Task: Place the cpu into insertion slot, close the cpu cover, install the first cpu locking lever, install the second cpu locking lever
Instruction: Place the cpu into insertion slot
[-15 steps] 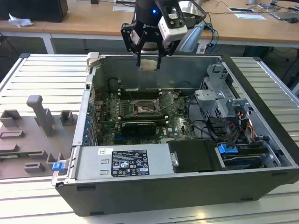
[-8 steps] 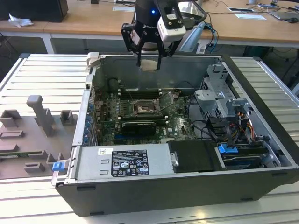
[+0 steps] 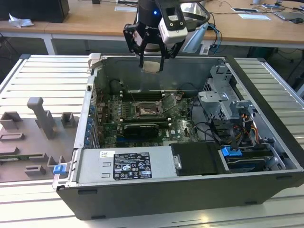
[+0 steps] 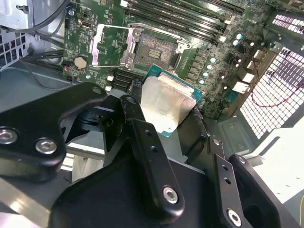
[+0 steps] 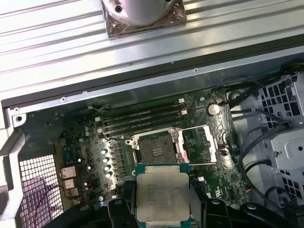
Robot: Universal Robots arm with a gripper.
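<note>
Silver-grey lid up, the cpu (image 5: 162, 197) is clamped betw. the two black fingers (image 4: 128, 107) of the gripper (image 3: 152, 65). It's pinched by opposite edges and looks about level, high over the open PC case (image 3: 142, 190). The insertion slot (image 5: 156, 146) lies well below the gripper and a bit ahead of the fingertips, not directly under the chip. Its dark recess is bare. The cpu cover (image 5: 202, 142) is swung open to one side of the slot, over the motherboard (image 5: 90, 147), so the way down looks free. Memory slots (image 5: 142, 116) run just past the socket's far side.

Step in hand, as I read it: carrying chip to socket. To do it well, imo:
- Centre chip over the recess first.
- Square its edges w/ the metal rim.
- Check corner/notch orientation; can't make out the marks from here.
- Keep it level and lower w/o side load, since socket contacts prob. bend easily.
- Grip is on thin edges only, so tilt or slip is the main risk.
- Keep fingers clear of the cover's hinge side.
</note>
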